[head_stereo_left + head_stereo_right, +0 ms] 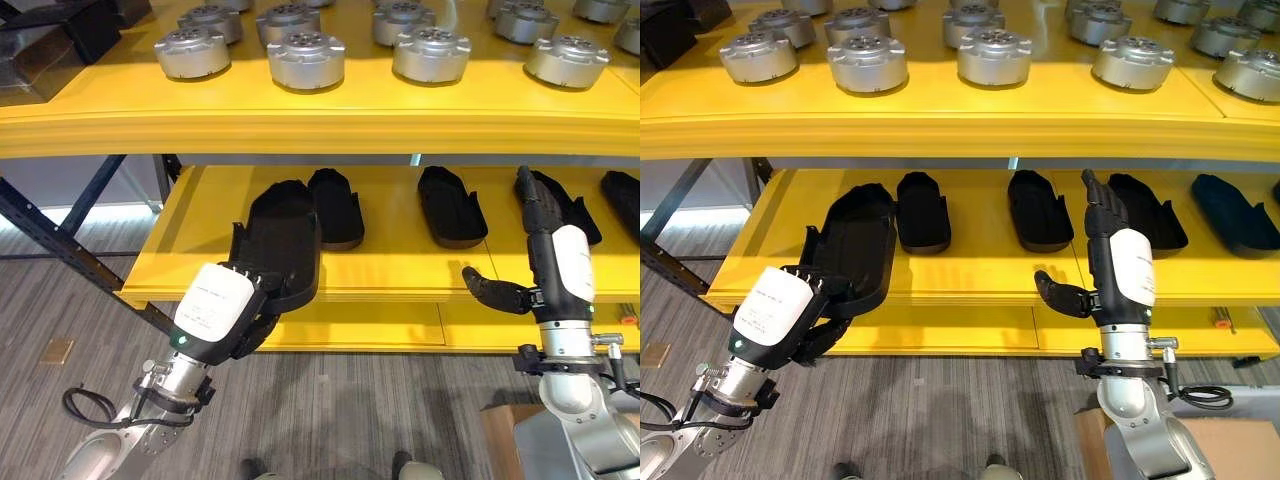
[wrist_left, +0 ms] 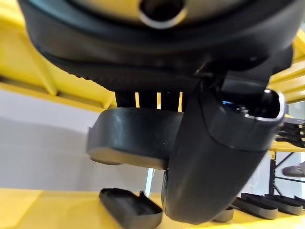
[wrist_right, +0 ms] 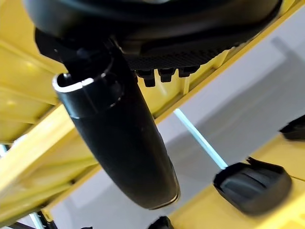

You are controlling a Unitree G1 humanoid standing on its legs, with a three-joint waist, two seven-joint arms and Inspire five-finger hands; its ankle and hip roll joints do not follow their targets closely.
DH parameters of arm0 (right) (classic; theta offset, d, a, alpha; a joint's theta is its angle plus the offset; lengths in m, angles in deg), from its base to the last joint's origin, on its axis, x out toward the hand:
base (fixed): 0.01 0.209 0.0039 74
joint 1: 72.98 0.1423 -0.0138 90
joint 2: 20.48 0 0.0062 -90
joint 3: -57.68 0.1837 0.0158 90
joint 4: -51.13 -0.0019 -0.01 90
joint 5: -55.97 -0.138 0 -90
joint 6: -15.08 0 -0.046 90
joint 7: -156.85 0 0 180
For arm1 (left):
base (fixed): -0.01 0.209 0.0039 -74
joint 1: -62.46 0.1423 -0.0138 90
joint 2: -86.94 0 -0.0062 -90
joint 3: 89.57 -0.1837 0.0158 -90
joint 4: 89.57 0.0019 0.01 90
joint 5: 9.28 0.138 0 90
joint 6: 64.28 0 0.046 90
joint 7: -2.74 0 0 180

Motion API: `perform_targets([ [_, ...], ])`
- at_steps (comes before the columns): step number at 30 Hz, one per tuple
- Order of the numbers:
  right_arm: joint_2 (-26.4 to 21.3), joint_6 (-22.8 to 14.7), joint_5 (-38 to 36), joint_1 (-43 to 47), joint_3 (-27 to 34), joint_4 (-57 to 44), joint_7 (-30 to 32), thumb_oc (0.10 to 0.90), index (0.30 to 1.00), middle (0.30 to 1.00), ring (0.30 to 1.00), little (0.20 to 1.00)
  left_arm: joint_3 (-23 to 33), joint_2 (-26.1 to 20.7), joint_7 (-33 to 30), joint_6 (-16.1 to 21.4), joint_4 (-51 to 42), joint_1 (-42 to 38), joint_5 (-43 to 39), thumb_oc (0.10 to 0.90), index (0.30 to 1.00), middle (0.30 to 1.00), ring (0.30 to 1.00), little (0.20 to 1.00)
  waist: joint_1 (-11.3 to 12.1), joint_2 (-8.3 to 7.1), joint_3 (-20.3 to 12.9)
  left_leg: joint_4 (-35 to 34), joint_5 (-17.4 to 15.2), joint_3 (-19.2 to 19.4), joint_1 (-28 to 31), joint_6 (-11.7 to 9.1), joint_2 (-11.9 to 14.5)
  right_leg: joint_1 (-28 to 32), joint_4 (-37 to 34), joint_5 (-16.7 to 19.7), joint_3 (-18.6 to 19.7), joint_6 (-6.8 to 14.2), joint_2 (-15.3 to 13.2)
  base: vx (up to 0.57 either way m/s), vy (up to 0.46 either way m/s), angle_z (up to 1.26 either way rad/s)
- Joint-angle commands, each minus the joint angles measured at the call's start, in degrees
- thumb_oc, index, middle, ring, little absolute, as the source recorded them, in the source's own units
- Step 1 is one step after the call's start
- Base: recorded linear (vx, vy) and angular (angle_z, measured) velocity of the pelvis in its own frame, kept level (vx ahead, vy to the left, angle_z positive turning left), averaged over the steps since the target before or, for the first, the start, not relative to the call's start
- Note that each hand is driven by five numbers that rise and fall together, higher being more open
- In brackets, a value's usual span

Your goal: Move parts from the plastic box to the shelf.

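A yellow shelf (image 1: 300, 130) with two levels stands in front of the robot, carried on a dark blue steel frame (image 1: 60, 245) over a grey plank-patterned floor (image 1: 330, 410). The upper level holds rows of round silver metal parts (image 1: 306, 58). On the lower level (image 1: 400, 270) a row of black moulded parts (image 1: 452, 207) lies side by side, each apart from the next.

The left hand (image 1: 235, 310) is at the front edge of the lower level with its fingers curled round one end of a long black part (image 1: 285, 235); the rest of that part is held up above the yellow board, just beside another black piece (image 1: 337, 207). In the left wrist view the thumb (image 2: 214, 162) presses against the part's underside.

The right hand (image 1: 1110, 250) is held upright in front of the lower level, fingers straight and pointing up, thumb (image 1: 1060, 292) spread out sideways, holding nothing. A brown cardboard box (image 1: 1230, 450) sits on the floor to the right.
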Motion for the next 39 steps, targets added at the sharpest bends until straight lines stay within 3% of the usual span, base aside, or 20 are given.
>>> perform_targets([
  [1, -1.93, -7.19, -6.02, 2.56, 3.59, -5.69, -1.41, 0.9, 1.0, 1.0, 1.0, 1.0, 10.55, 0.53, -5.64, -3.15, -6.26, -2.94, -6.99, 0.4, 0.3, 0.3, 0.3, 0.3, -0.66, 0.41, -2.57, -4.53, -0.16, -1.25, 2.47, -10.03, 2.35, 3.1, 3.34, -4.56, -5.91, -3.32, 1.58, 0.01, 0.494, -0.05],
  [2, -1.88, -7.24, -6.01, 2.69, 3.54, -5.59, -1.37, 0.9, 1.0, 1.0, 1.0, 1.0, 10.43, 0.42, -5.74, -3.11, -6.09, -3.07, -6.97, 0.4, 0.3, 0.3, 0.3, 0.3, -0.59, 0.51, -2.49, -4.59, -0.53, -1.28, 2.42, -9.77, 2.16, 2.8, 3.68, -4.43, -5.85, -3.3, 1.5, 0.0, 0.334, 0.04],
  [5, -0.6, -5.7, -5.55, 5.56, 1.54, -4.06, -1.47, 0.9, 1.0, 1.0, 1.0, 1.0, 8.0, 1.23, -4.74, -1.66, -5.03, -5.79, -4.12, 0.4, 0.3, 0.3, 0.3, 0.3, 0.46, 0.94, -1.72, -4.24, -6.6, -4.34, 2.7, -8.68, -0.98, 1.06, 7.92, -5.35, -3.65, -1.88, -0.68, -0.01, 0.424, -0.04],
  [7, 0.06, -5.76, -6.69, 6.9, 0.61, -3.77, -2.71, 0.9, 1.0, 1.0, 1.0, 1.0, 6.56, 1.5, -4.38, -0.75, -4.47, -7.86, -3.03, 0.4, 0.3, 0.3, 0.3, 0.3, 0.92, 0.85, -1.23, -1.92, -9.77, -6.23, 2.37, -7.86, -3.99, 1.21, 7.14, -3.91, -2.0, -0.56, -2.32, -0.01, 0.463, -0.03],
  [10, 1.05, -6.51, -7.53, 6.86, 0.1, -4.62, -4.68, 0.9, 1.0, 1.0, 1.0, 1.0, 5.94, 1.5, -4.17, -0.3, -4.22, -8.73, -1.75, 0.4, 0.3, 0.3, 0.3, 0.3, 1.18, 0.54, -1.01, 0.43, -12.11, -6.7, 1.87, -6.96, -6.45, 2.43, 5.39, -2.03, -1.48, 0.49, -4.36, 0.0, 0.31, 0.07],
  [14, 2.1, -7.49, -6.02, 4.74, 1.32, -8.41, -4.63, 0.9, 1.0, 1.0, 1.0, 1.0, 6.28, -0.15, -4.4, -0.37, -4.06, -9.39, -1.06, 0.4, 0.3, 0.3, 0.3, 0.3, 1.49, 0.04, -1.19, 2.99, -15.34, -6.99, 1.04, -4.04, -11.12, 4.85, -0.12, 3.91, -1.21, 1.29, -8.63, 0.01, 0.295, -0.02],
  [15, 2.67, -7.89, -6.27, 4.3, 1.89, -8.92, -5.48, 0.9, 1.0, 1.0, 1.0, 1.0, 7.07, -0.93, -4.4, -0.45, -3.79, -8.82, -1.28, 0.4, 0.3, 0.3, 0.3, 0.3, 1.57, -0.22, -1.08, 3.24, -16.14, -6.0, 1.41, -3.28, -12.16, 4.02, 0.09, 7.0, -1.15, 1.6, -9.69, -0.04, 0.206, -0.11],
  [18, 3.23, -8.2, -8.21, 6.15, 1.76, -9.68, -8.17, 0.9, 1.0, 1.0, 1.0, 1.0, 9.75, -2.56, -7.4, -3.51, -3.51, -6.37, -1.01, 0.4, 0.3, 0.3, 0.3, 0.3, 4.07, -0.95, -0.33, 3.1, -17.36, 0.77, 3.18, -3.08, -11.86, 3.09, -0.3, 10.55, -9.1, 2.77, -10.88, -0.07, 0.051, -0.55],
  [20, 4.48, -6.89, -5.88, 6.07, 0.48, -10.36, -6.41, 0.9, 1.0, 1.0, 1.0, 1.0, 11.59, -3.18, -6.96, -2.0, -3.39, -6.93, -0.8, 0.4, 0.3, 0.3, 0.3, 0.3, 3.72, -1.17, -0.13, 1.75, -17.36, -0.59, 3.07, -2.64, -12.79, 2.24, -2.32, 9.64, -6.08, 3.08, -7.53, -0.02, -0.096, -1.19],
  [21, 4.96, -6.66, -4.67, 5.4, 0.19, -10.48, -5.49, 0.9, 1.0, 1.0, 1.0, 1.0, 11.46, -3.54, -6.6, -1.28, -3.44, -7.58, -0.88, 0.4, 0.3, 0.3, 0.3, 0.3, 2.83, -1.49, -0.17, 1.52, -17.6, -2.93, 2.77, -1.96, -13.74, 1.21, -2.3, 10.68, -1.9, 3.12, -6.36, 0.04, -0.116, -0.65],
  [22, 5.05, -6.86, -4.31, 4.97, 0.29, -10.53, -5.11, 0.9, 1.0, 1.0, 1.0, 1.0, 11.39, -3.78, -6.6, -1.0, -3.47, -7.84, -0.82, 0.4, 0.3, 0.3, 0.3, 0.3, 2.43, -1.52, -0.26, 1.39, -17.53, -3.89, 2.56, -1.78, -13.94, 0.91, -2.29, 10.3, -0.09, 2.99, -5.66, 0.03, -0.132, -0.04],
  [24, 4.95, -9.92, -2.73, 1.98, 1.95, -10.86, -3.81, 0.9, 1.0, 1.0, 1.0, 1.0, 11.07, -4.33, -6.69, 0.09, -3.5, -8.9, 0.51, 0.4, 0.3, 0.3, 0.3, 0.3, 0.62, -1.54, -1.14, 0.63, -16.75, -7.46, 1.11, -1.74, -14.14, 1.02, -4.6, 5.97, 5.67, 2.47, -1.54, 0.03, -0.204, 0.83],
  [34, 3.05, -8.77, -4.33, 4.0, 1.16, -10.92, -4.24, 0.9, 1.0, 1.0, 1.0, 1.0, 8.02, -6.0, -6.16, 0.2, -2.28, -12.77, 3.09, 0.4, 0.3, 0.3, 0.3, 0.3, 0.63, -0.65, -3.77, -2.15, -14.99, -10.59, 1.35, -3.21, -13.42, 5.58, -7.02, 1.78, 4.48, 0.34, 1.4, 0.06, -0.18, 0.28],
  [38, 3.23, -10.26, -10.12, 3.64, 0.39, -10.5, -6.18, 0.9, 1.0, 1.0, 1.0, 1.0, 9.16, -8.04, -7.46, -4.2, -1.81, -12.09, 2.9, 0.4, 0.3, 0.3, 0.3, 0.3, 0.3, -0.26, -3.95, -2.08, -14.9, -10.23, 1.92, -3.57, -12.91, 5.69, -5.91, 0.64, 3.73, -0.33, 1.88, 0.01, -0.219, 0.24],
  [39, 3.62, -11.47, -12.41, 4.64, -0.92, -9.41, -9.61, 0.9, 1.0, 1.0, 1.0, 1.0, 10.27, -9.26, -8.49, -5.84, -0.83, -11.66, 2.77, 0.4, 0.3, 0.3, 0.3, 0.3, 0.25, -0.05, -3.8, -0.41, -15.49, -9.21, 2.0, -3.72, -12.75, 5.74, -5.39, 0.23, 3.02, -0.71, 1.92, 0.0, -0.135, 0.17],
])
